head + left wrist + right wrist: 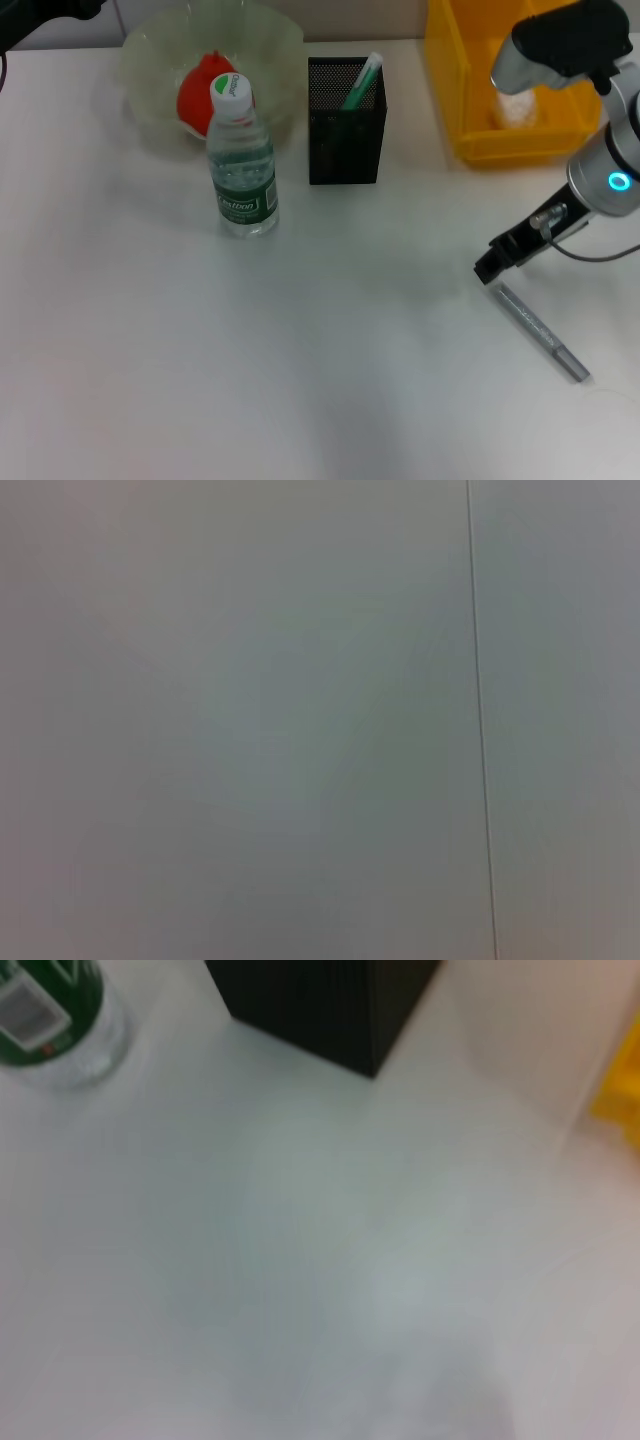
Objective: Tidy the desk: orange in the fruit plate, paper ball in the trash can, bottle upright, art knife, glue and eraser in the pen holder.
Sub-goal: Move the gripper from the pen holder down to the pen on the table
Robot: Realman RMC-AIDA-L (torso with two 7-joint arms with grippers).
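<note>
The orange [198,92] lies in the pale-green fruit plate [150,60] at the back left. The bottle [241,160] stands upright in front of the plate; it also shows in the right wrist view [50,1020]. The black mesh pen holder [346,130] holds a green-and-white stick [362,80]; the holder shows in the right wrist view too [320,1005]. The paper ball [517,106] lies in the yellow trash can [470,110]. A grey art knife [541,331] lies flat on the desk at the right. My right gripper [490,266] hovers just beside the knife's far end. The eraser is out of view.
My left arm [40,18] is parked at the back left corner. The trash can's edge shows in the right wrist view [625,1090]. The left wrist view shows only a plain grey surface with a thin line. White desk spreads across the front and middle.
</note>
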